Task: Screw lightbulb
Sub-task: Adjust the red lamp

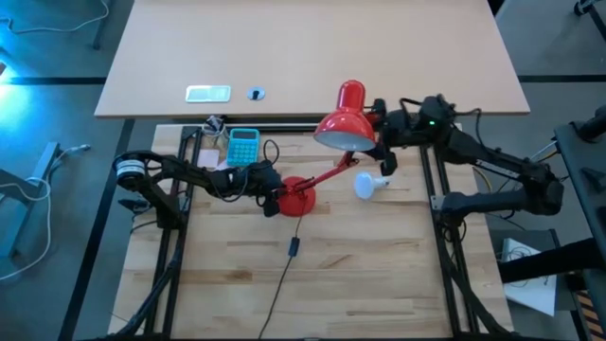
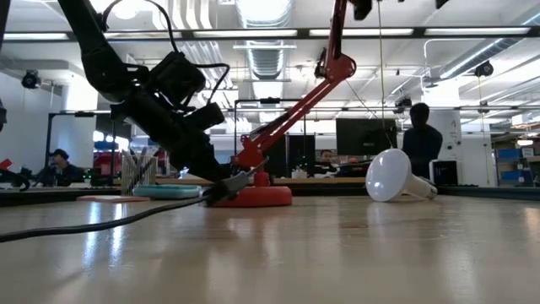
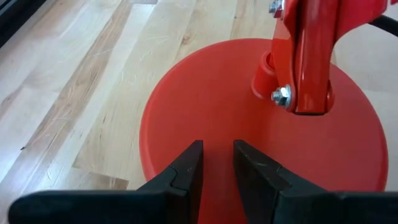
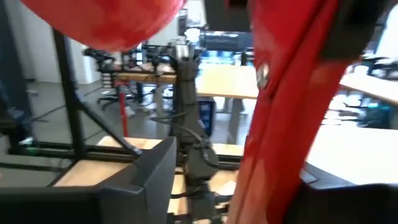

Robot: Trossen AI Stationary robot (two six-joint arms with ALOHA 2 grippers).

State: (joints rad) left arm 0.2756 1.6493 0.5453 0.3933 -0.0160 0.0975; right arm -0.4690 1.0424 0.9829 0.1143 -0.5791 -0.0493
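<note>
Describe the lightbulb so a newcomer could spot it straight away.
Find the red lamp in the middle of the wooden table. The lightbulb lies on its side on the wood just right of the lamp's round base, below the shade. It is the only white, domed thing there, with a narrow neck.

Wooden table (image 1: 379, 275): lamp (image 1: 295, 199), lightbulb (image 1: 369, 185), calculator (image 1: 243, 146)

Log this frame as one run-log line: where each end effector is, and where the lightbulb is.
left end effector: on lamp base, fingers slightly apart | right end effector: at lamp arm by shade | lightbulb: lying on table, not screwed in
</note>
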